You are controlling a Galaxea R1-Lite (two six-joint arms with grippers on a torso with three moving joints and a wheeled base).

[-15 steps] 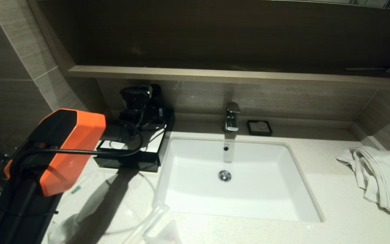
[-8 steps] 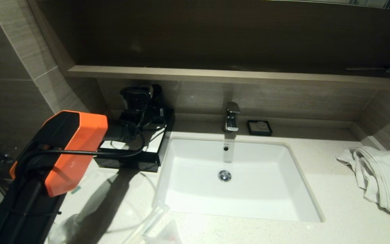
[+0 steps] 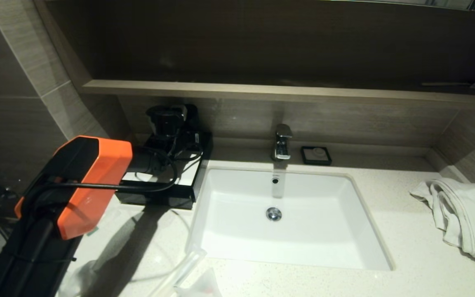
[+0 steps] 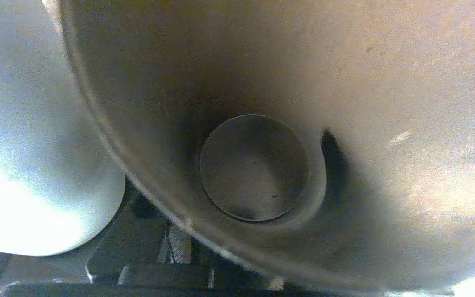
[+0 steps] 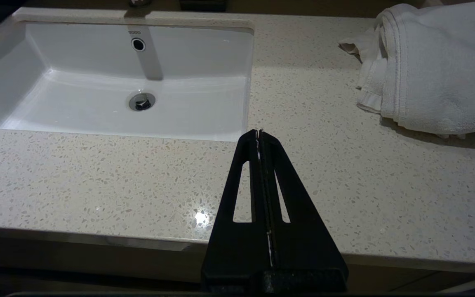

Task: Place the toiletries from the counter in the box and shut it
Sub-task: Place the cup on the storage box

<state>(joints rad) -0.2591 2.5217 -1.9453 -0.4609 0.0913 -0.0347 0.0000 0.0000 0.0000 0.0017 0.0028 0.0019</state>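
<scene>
The black box [image 3: 155,199] with its white top panel [image 3: 186,176] stands on the counter [image 3: 402,243] left of the sink. My left gripper [image 3: 167,119] hangs over the back of the box. In the left wrist view the inside of a dark cup [image 4: 254,165] fills most of the picture, very close. Toiletries lie on the counter near its front: a clear-wrapped stick [image 3: 188,264], a packet [image 3: 202,285], a stick with a green mark [image 3: 92,232] and a pale packet [image 3: 71,281]. My right gripper [image 5: 259,133] is shut and empty above the counter's front edge.
A white sink basin [image 3: 287,222] with a chrome tap [image 3: 282,142] takes up the middle. A small black soap dish [image 3: 316,155] sits behind it. A crumpled white towel [image 3: 464,214] lies at the right. A wooden shelf [image 3: 262,91] overhangs the back.
My left arm's orange elbow has shifted slightly to the right, and the gripper over the box with it. The right arm has not moved.
</scene>
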